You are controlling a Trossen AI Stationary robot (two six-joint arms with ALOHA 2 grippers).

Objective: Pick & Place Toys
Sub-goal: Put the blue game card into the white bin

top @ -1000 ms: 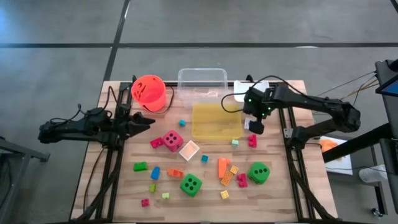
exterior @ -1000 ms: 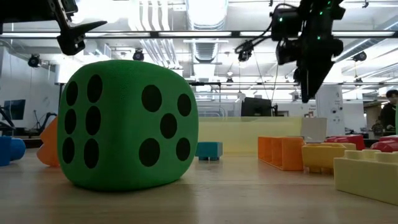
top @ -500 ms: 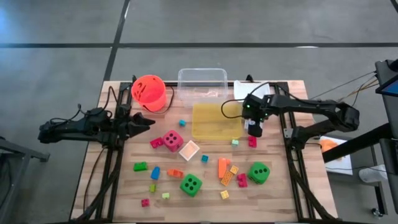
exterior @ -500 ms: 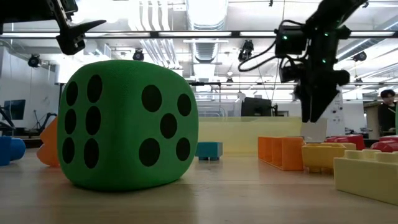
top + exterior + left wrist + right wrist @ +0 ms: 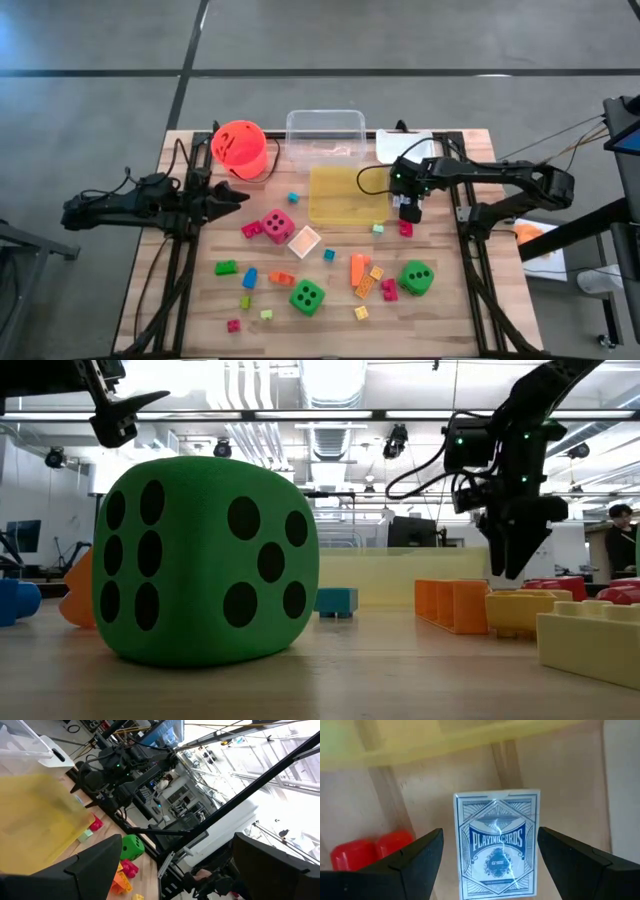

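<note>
Blue-and-white playing-card box (image 5: 497, 844) upright on bench between wide-open right hand (image 5: 489, 852) fingers, ungripped; glossy red block (image 5: 371, 849) beside; left hand (image 5: 238, 196) open, empty.

I'm looking down on a grey concrete floor (image 5: 90, 110) w/ dark seam lines crossing it, wooden slat table (image 5: 330, 300) sitting mid-frame. At table level I'm seeing ceiling strip lights (image 5: 330, 380) glowing bright over pipes, white beams running across, and a person (image 5: 625, 545) standing far off by the edge.
</note>
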